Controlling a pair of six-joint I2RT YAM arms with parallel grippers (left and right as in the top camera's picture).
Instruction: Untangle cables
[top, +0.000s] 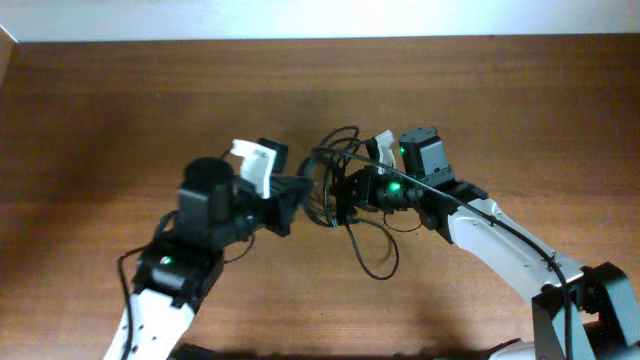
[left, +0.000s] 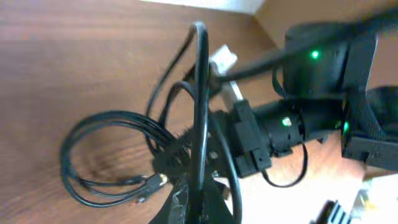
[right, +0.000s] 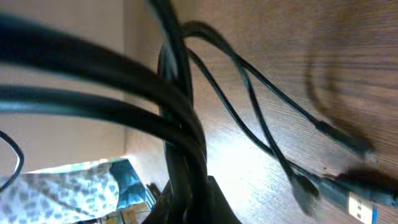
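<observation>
Plainly both arms have met mid-tabletop (top: 120, 110), the left reaching in from 7 o'clock, the right from 4 o'clock. The left end effector (top: 297, 197) is pinched narrow on a strand of the cables (left: 200, 93); its own camera shows that strand rising straight up out of the fingers. The right end effector (top: 338, 190) is likewise closed down, with several strands bunched into it in its own view. The cables sit as one knot between the two, just beside each other, with a slack loop trailing toward 5 o'clock and another arching toward 12 o'clock. Risk one: the two grips are so close, and may be on the same bundle, that pulling apart would likely cinch the knot rather than open it. Risk two: the right grip seems to take several strands at once, so nothing separates and the whole tangle simply travels with it. Risk three: the small plug (left: 158, 180) lies inside the flat loops at 8 o'clock in the left wrist view, and the silvery plug (right: 360, 204) rests against crossing strands; either could hook a loop when tension comes on. A thin strand could also slip free under a hard tug.
</observation>
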